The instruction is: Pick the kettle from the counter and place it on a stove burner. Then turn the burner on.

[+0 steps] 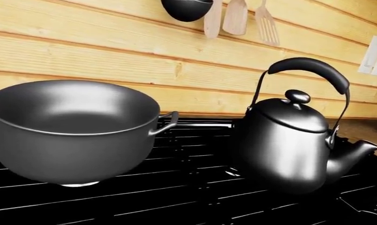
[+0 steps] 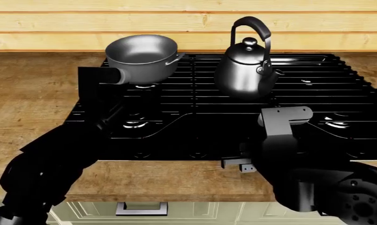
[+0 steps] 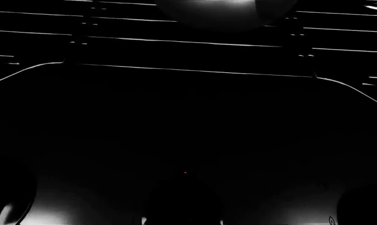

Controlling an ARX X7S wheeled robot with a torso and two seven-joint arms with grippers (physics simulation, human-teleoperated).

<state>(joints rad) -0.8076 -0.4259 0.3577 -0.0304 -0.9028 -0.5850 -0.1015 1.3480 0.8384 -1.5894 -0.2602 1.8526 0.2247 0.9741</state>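
Kettle (image 2: 244,65) upright on the stove grates (image 2: 313,75), rear centre, lid on; open saucepan (image 2: 141,55) beside it looks empty. Right pincer (image 2: 238,165) low at the stove's front edge, well short of kettle; left pincer by the saucepan's left side; cannot tell either's opening.

You get even, bright light on the plank wall (image 1: 82,42); the kettle (image 1: 289,145) shows soft glare, but your right wrist view is nearly black.

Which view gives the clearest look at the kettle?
The left wrist view: the kettle shows close, from handle to spout. The head view has it whole but smaller, on the stove grates. The right wrist view catches only a dim curved underside, likely its.
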